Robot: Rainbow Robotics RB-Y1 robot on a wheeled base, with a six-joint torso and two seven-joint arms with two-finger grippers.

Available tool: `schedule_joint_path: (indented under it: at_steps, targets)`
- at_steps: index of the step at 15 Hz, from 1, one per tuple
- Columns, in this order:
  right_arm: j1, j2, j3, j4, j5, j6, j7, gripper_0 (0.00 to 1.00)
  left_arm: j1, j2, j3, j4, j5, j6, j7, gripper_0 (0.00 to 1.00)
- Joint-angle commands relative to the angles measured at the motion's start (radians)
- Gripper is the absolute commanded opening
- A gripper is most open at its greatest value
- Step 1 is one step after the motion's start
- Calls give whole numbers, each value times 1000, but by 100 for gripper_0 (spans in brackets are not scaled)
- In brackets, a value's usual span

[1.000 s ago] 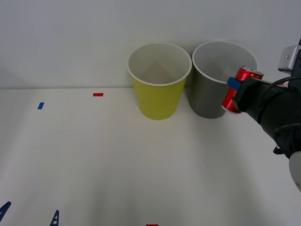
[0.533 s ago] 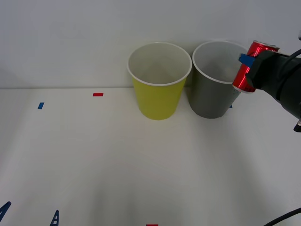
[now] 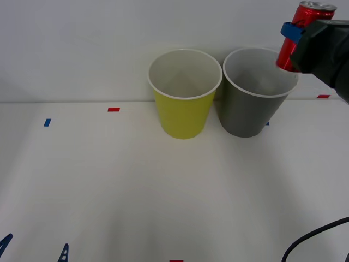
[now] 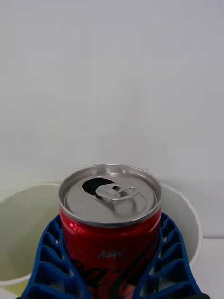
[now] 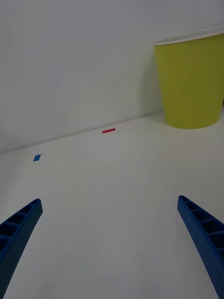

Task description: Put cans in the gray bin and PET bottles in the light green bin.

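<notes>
Left gripper low over the near worktop, jaws apart. Farther back, light green bin beside gray bin. Right gripper, jaws clamped on the upright can, held above the gray bin's right rim; can's lower body hidden.

right gripper clamping red can, raised over gray bin, light green bin beside

A robot test lab: a bare white worktop against a plain white wall, with small red tape marks and blue tape marks stuck on.
</notes>
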Motion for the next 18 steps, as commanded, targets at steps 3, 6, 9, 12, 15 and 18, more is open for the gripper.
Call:
schedule_joint_path:
  at_steps: [3, 6, 9, 12, 15, 18]
  targets:
    - [-55, -3, -10, 0, -24, -149, 30, 2, 0, 0, 0, 0, 0, 0, 0, 100]
    - [-65, -14, -10, 103, -24, -263, 61, 1, 0, 0, 0, 0, 0, 0, 0, 100]
    - [-79, -18, -4, 242, 16, -404, 85, 1, 0, 0, 0, 0, 0, 0, 0, 100]
    - [-79, -18, 31, 348, 96, -511, 102, 1, 0, 0, 0, 0, 0, 0, 0, 100]
    - [-79, -18, 53, 468, 153, -634, 94, 1, 0, 0, 0, 0, 0, 0, 0, 100]
    - [-79, -18, 57, 569, 160, -731, 99, 1, 0, 0, 0, 0, 0, 0, 0, 100]
